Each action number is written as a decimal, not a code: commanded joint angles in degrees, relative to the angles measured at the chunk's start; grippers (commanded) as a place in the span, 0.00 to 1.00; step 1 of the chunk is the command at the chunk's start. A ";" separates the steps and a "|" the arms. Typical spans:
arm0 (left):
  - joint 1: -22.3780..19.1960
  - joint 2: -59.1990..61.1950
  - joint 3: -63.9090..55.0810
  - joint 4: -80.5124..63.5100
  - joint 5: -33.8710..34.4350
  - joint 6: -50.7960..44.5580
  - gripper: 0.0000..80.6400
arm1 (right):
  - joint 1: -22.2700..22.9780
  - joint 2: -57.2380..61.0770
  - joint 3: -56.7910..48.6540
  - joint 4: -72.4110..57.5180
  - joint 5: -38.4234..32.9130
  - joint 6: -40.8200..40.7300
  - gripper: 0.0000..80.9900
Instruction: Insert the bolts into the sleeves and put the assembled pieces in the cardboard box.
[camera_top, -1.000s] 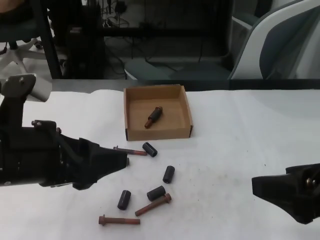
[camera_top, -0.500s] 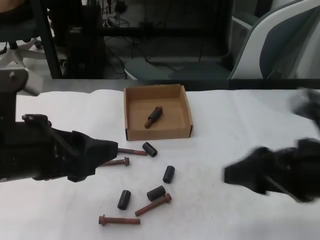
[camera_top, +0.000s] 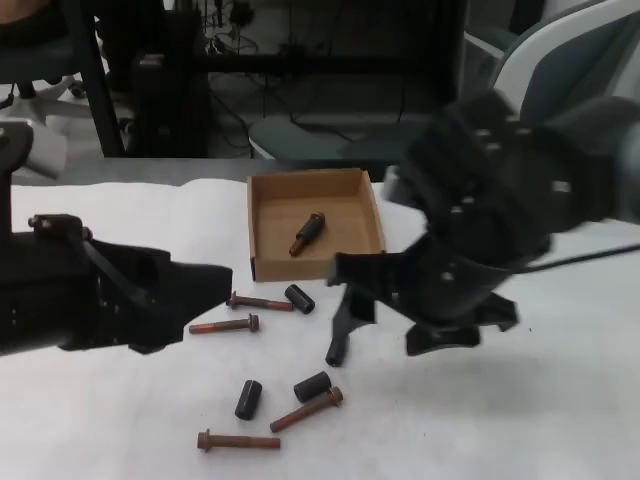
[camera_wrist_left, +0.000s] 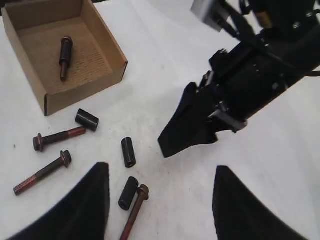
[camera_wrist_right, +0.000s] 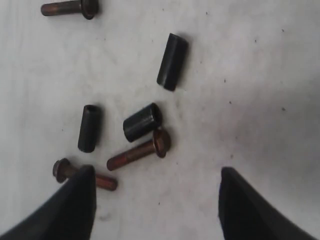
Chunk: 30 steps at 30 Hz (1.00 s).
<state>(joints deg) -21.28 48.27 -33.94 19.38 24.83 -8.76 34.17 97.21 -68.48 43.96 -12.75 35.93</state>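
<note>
**Fig.** Robot body, both arms.
- **L arm** (camera_top: 90, 300): matte black angular housing. A pale grey part (camera_top: 15, 155) is fitted at the upper end, and small knob-like fittings are seen along the top edge.
- **L claw** (camera_wrist_left: 160, 210): two black fingers, smooth, w/ rounded outlines.
- **R arm** (camera_top: 500, 190): bulky black casing, dotted w/ small pale round spots. A silver-grey bracket (camera_wrist_left: 206, 11) and thin black cables (camera_wrist_left: 235, 24) are seen by the wrist.
- **R claw** (camera_wrist_right: 156, 212): two black fingers w/ curved inner edges. From the left wrist view they are seen as wedge-shaped, tapering to blunt tips.
</note>
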 joint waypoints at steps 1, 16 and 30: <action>0.05 -0.66 -0.25 -2.14 -0.42 0.25 0.75 | 0.68 3.45 -3.49 1.74 -0.34 0.66 0.86; 0.05 -0.66 -0.25 -3.36 -0.42 0.25 0.75 | 1.25 12.67 -7.56 1.33 4.28 5.35 0.86; 0.05 -0.66 -0.25 -3.36 -0.42 0.25 0.75 | 1.25 13.11 -8.42 -3.52 3.34 7.93 0.73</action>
<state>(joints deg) -21.28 47.98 -33.94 16.73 24.74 -8.64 35.31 110.18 -76.11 41.16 -8.87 43.01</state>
